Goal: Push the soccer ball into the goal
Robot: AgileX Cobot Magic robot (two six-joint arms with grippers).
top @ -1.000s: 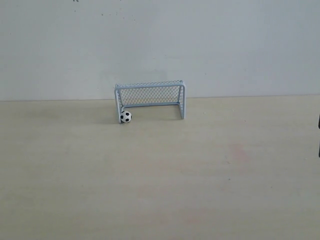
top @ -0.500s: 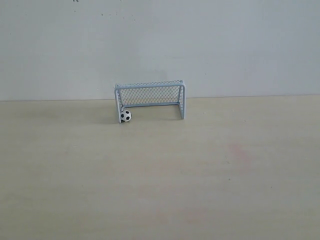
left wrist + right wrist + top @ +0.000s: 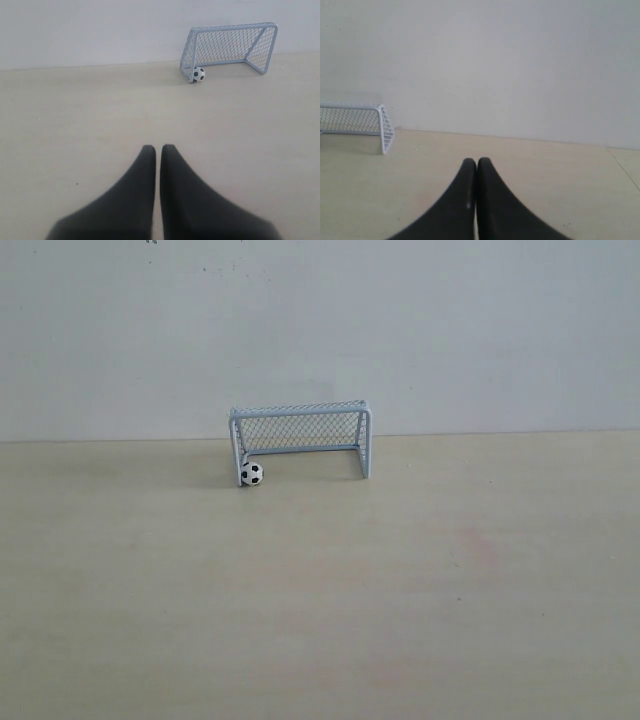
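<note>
The soccer ball (image 3: 252, 474) rests on the table at the goal mouth, right beside the left post of the goal (image 3: 300, 410), a pale tubular frame with mesh netting against the back wall. The left wrist view shows the ball (image 3: 198, 75) and the goal (image 3: 230, 27) far ahead of my left gripper (image 3: 158, 148), whose black fingers are shut with nothing between them. My right gripper (image 3: 476, 161) is shut and empty too. One post end of the goal (image 3: 384, 131) shows off to its side. Neither gripper appears in the exterior view.
A pale wooden tabletop (image 3: 320, 600) spreads in front of the goal. A plain white wall (image 3: 320, 330) stands directly behind it. A seam or table edge (image 3: 623, 167) shows at the far side in the right wrist view.
A dark part of the right arm that showed at the right edge of the exterior view one second ago has left the frame. Ball and goal have not moved.
</note>
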